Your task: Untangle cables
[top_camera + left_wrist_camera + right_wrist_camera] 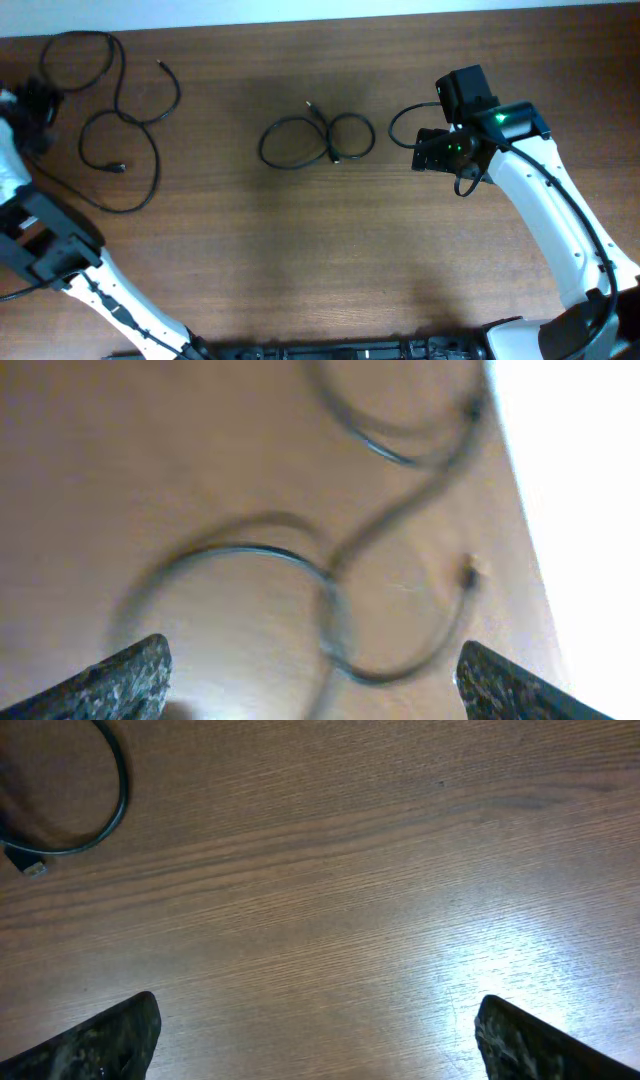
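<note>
Cables (pixel 333 150) on the brown table (pixel 300 260): loose cord (pixel 133 208) in big loops at the far left, small coiled cord (pixel 263 145) near the middle, well apart from it. Left gripper (pixel 312 650) at the far left, over the big loops, fingers spread wide, gripping nothing. Right gripper (pixel 318 1005) to the right of the small coiled cord, fingers spread wide too, nothing between them but wood.

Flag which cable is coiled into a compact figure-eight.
The mid-table cable: two small loops side by side, one plug end poking out. The cables at the far left sprawl in wide, loose curves.
</note>
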